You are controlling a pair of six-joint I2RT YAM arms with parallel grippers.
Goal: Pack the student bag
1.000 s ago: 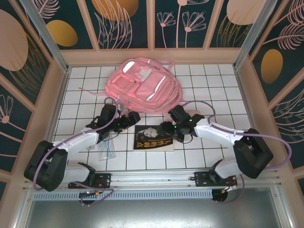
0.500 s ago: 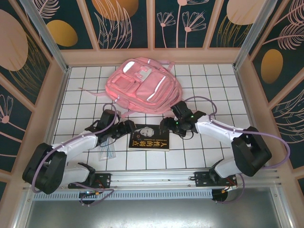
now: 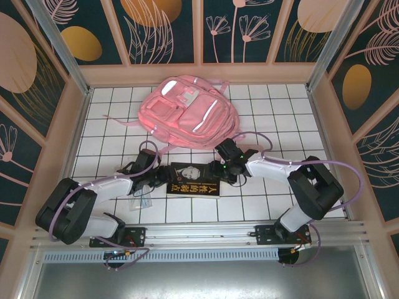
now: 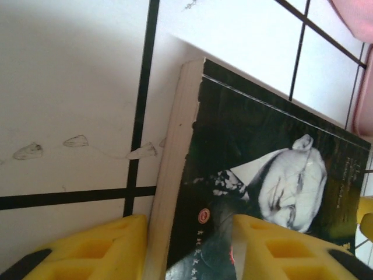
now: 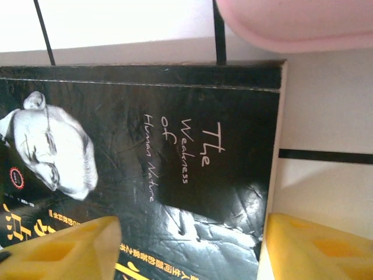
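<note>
The pink student bag [image 3: 187, 112] lies at the back middle of the tiled table, and its pink edge also shows in the wrist views [image 4: 356, 14] [image 5: 291, 23]. A black book with a man's face [image 3: 193, 179] lies flat in front of it. My left gripper [image 3: 164, 177] is at the book's left end. Its yellow fingers [image 4: 87, 251] straddle the page edge [image 4: 189, 256], one beside it on the table and one over the cover. My right gripper [image 3: 219, 168] is at the book's right end. It stands open [image 5: 192, 251] across the cover's corner.
A clear plastic pouch [image 3: 140, 198] lies on the tiles under the left arm. Wooden frame walls [image 3: 75, 124] close in the table on three sides. The arm bases sit on a metal rail [image 3: 199, 233] along the near edge.
Both grippers have come down to the book's two ends and their jaws have narrowed, the left more. The book has slid a little to the left.
</note>
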